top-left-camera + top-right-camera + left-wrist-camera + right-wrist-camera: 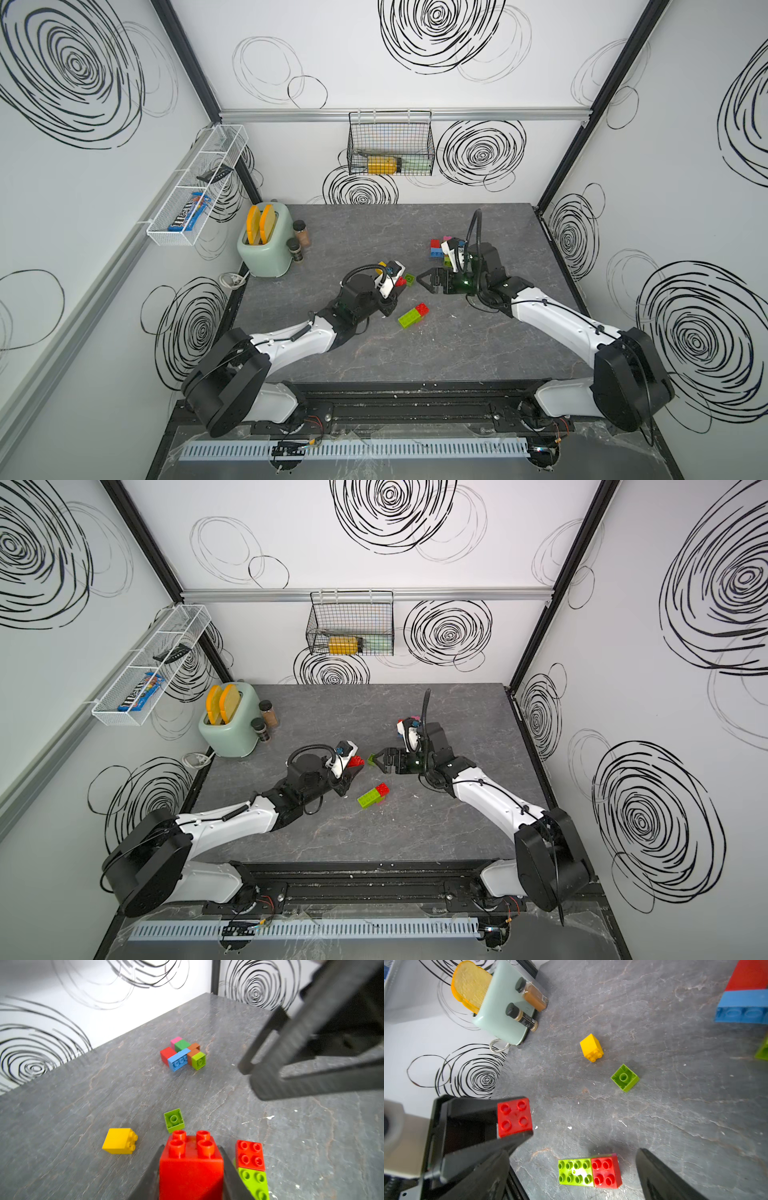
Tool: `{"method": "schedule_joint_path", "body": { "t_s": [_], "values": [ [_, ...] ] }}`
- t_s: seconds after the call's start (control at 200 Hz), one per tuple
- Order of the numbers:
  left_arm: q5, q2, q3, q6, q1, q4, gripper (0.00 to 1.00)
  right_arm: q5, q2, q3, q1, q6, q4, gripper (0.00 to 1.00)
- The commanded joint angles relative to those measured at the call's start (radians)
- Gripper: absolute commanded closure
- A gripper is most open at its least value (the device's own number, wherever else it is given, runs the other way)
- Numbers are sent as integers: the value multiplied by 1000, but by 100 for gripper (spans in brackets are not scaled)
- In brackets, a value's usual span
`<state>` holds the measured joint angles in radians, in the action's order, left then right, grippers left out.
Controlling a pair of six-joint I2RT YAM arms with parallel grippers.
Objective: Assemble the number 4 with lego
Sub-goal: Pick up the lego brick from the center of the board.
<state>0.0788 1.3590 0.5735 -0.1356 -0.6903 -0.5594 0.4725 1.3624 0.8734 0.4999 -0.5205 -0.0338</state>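
In a top view, my left gripper (398,284) pinches a red brick (401,281) near the middle of the table (332,232), and my right gripper (424,281) faces it. Left wrist: the lime-and-red pair (251,1167) lies just beside my brick, with a mixed cluster (182,1053) farther off. Right wrist: my right jaws gape wide and empty (the pair shows between them, on the table).

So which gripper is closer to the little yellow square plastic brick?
Left. The left gripper, shut on a red square plastic brick, is right beside the yellow square plastic brick. The right gripper hangs open farther off, beyond the lime square brick.
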Motion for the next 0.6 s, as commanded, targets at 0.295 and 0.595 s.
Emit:
{"method": "schedule_joint_path", "body": {
  "t_s": [0.295, 0.595],
  "values": [
    [119, -27, -51, -222, -51, -232, 100, 226, 22, 122, 27, 125, -132, 7],
    [158, -29, -68, -244, -59, -287, 100, 227, 91, 176, 74, 164, -205, 26]
  ]
}}
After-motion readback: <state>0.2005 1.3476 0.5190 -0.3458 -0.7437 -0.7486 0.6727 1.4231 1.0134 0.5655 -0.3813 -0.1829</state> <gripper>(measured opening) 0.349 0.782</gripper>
